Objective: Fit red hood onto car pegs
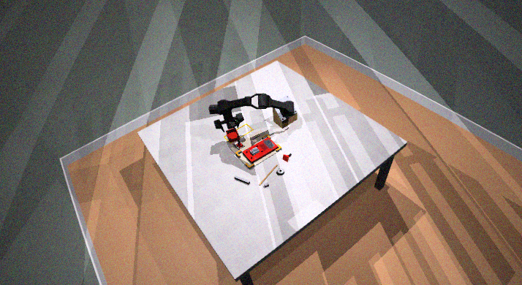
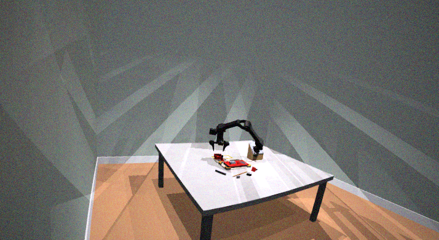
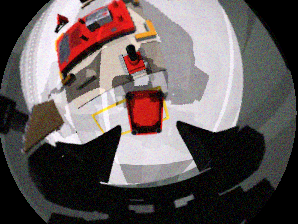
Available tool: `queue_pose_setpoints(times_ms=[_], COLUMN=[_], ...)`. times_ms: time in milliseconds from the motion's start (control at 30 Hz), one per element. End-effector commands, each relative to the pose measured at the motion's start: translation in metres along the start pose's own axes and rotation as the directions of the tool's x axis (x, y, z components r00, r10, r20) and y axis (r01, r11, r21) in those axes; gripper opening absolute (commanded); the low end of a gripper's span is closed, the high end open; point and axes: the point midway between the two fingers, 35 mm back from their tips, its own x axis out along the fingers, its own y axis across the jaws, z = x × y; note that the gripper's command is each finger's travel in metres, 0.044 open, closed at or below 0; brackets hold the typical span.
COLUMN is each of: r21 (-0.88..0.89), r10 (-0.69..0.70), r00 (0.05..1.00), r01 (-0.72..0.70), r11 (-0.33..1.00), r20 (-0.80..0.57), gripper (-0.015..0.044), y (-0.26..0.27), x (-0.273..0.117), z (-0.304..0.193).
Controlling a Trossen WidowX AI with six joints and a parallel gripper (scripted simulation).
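Note:
The red hood [image 1: 232, 136] [image 2: 218, 156] [image 3: 145, 111] lies on the table near a yellow outline [image 3: 106, 109]. My gripper [image 1: 231, 129] [image 2: 219, 151] [image 3: 149, 125] is open and empty above the hood. In the wrist view the fingers stand to either side of the hood's near end, with space between. The red car chassis [image 1: 249, 156] [image 2: 238, 165] [image 3: 121, 17] sits in the pale jig [image 3: 111, 51] with yellow corner brackets, beside the hood. The grey engine block [image 1: 254, 150] [image 3: 98, 19] is on its deck. The pegs are too small to tell.
A red piece with a black knob [image 1: 239, 145] [image 3: 134, 61] stands between hood and chassis. Another red piece [image 1: 286, 158] [image 2: 254, 169], a wheel [image 1: 280, 172], a wooden stick [image 1: 268, 175], a black rod [image 1: 242, 180] and a small dark part [image 1: 266, 185] lie beyond the jig.

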Motion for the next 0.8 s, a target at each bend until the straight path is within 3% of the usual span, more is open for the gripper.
queue_pose_setpoints(times_ms=[0, 767], r21=[0.005, 0.005], r10=[0.008, 0.009], r00=[1.000, 1.000], r01=[-0.008, -0.009], r11=[1.000, 1.000], r20=[0.004, 0.005], gripper=[0.0440, 0.0440], y=[0.002, 0.003], x=[0.006, 0.019], z=[0.001, 0.002])
